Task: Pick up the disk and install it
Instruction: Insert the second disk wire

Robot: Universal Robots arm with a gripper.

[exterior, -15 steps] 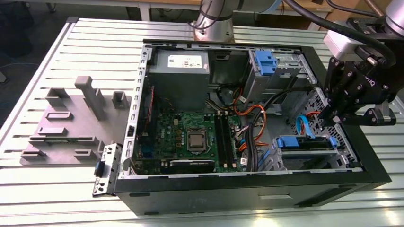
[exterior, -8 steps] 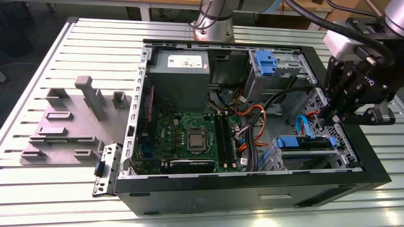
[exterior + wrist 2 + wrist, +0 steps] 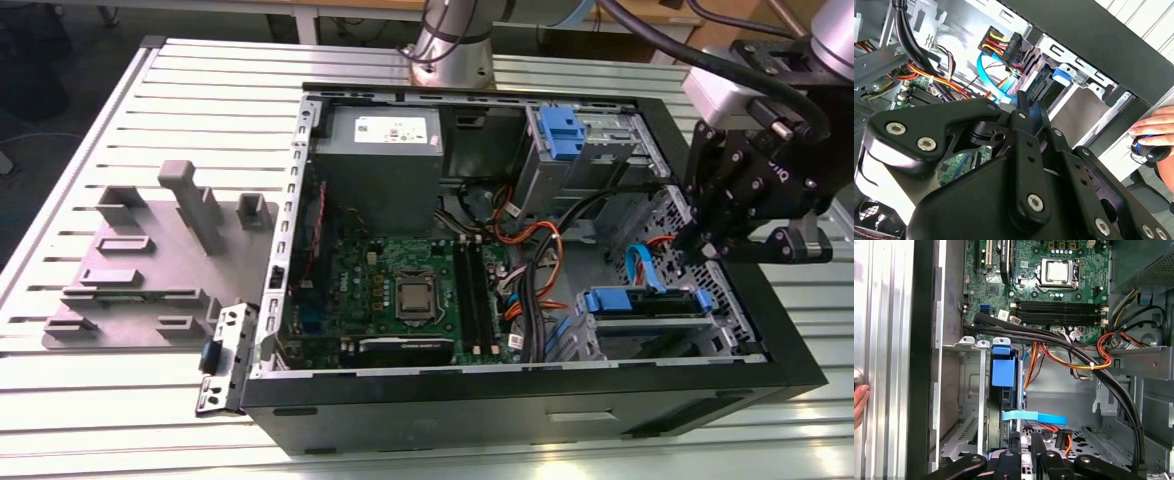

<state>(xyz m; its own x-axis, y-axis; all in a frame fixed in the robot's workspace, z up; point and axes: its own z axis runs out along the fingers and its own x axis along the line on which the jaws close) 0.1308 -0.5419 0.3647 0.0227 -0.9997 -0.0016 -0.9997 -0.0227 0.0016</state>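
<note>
Black gripper point(image 3: 1025, 440) fingers nearly closed, empty, over blue-framed silver-grey disk point(image 3: 1003, 390) in its bay; seat squarely.

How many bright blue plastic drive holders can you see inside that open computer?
2. One blue holder sits in the upper drive cage beside the power supply box; the other is in the lower bay near the pincer. Cables may hide more.

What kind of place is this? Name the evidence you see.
Probably a robotics lab or test bench for computer assembly: an open computer case lies on a slotted aluminium table, a robot arm reaches over it, and a grey fixture tray sits beside it.
</note>
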